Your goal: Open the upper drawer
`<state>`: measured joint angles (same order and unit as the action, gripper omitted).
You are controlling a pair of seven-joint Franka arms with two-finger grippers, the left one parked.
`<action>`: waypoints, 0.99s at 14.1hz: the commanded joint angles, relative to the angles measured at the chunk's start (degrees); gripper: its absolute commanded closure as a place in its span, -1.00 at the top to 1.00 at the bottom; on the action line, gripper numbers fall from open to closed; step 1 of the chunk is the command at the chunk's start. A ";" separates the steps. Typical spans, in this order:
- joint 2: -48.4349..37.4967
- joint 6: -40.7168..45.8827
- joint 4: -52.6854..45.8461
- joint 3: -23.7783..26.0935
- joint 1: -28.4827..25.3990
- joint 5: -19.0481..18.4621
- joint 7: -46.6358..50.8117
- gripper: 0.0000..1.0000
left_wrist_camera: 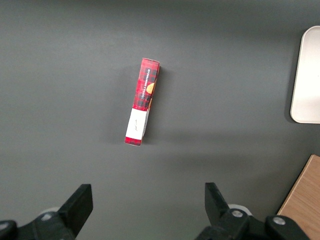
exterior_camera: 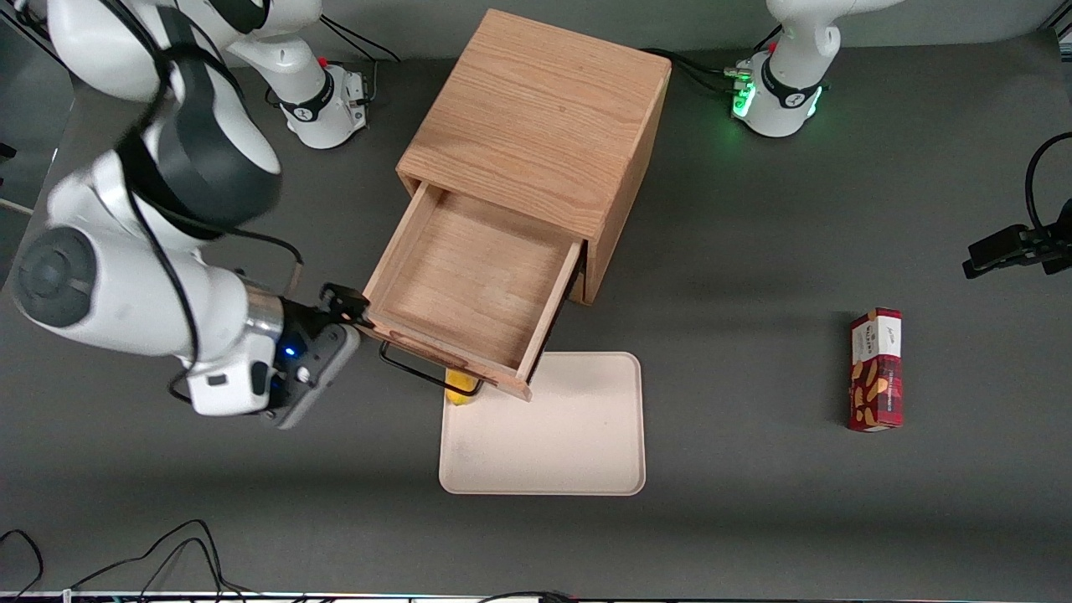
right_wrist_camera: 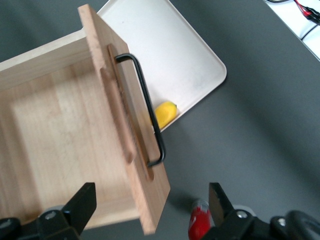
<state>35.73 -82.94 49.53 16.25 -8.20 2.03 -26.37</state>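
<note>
The upper drawer (exterior_camera: 469, 268) stands pulled well out of the oak cabinet (exterior_camera: 536, 126), and its shallow wooden tray (right_wrist_camera: 55, 135) has nothing in it. A thin black wire handle (exterior_camera: 419, 368) (right_wrist_camera: 147, 107) runs along the drawer front (right_wrist_camera: 125, 125). My right gripper (exterior_camera: 353, 321) (right_wrist_camera: 151, 205) is open at the corner of that front nearest the working arm's end of the table. One finger (right_wrist_camera: 82, 205) is over the drawer's inside and the other finger (right_wrist_camera: 220, 205) is outside the front. They hold nothing and are clear of the handle.
A cream tray (exterior_camera: 569, 435) (right_wrist_camera: 165, 45) lies on the table under and in front of the open drawer, with a small yellow item (exterior_camera: 459, 389) (right_wrist_camera: 165, 112) at its edge. A red snack box (exterior_camera: 875, 368) (left_wrist_camera: 142, 102) lies toward the parked arm's end. A small red item (right_wrist_camera: 200, 225) shows beside the gripper's outer finger.
</note>
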 commanded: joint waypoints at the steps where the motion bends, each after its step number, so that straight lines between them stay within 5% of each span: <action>1: -10.12 -0.73 11.88 0.27 2.65 0.61 1.41 1.00; 9: -40.36 -11.45 45.19 0.18 10.13 3.42 3.69 1.00; 14: -46.36 -11.28 49.97 -0.17 13.46 3.42 21.76 1.00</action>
<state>-8.36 -92.55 96.61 16.18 2.90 4.09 -11.25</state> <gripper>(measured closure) 0.000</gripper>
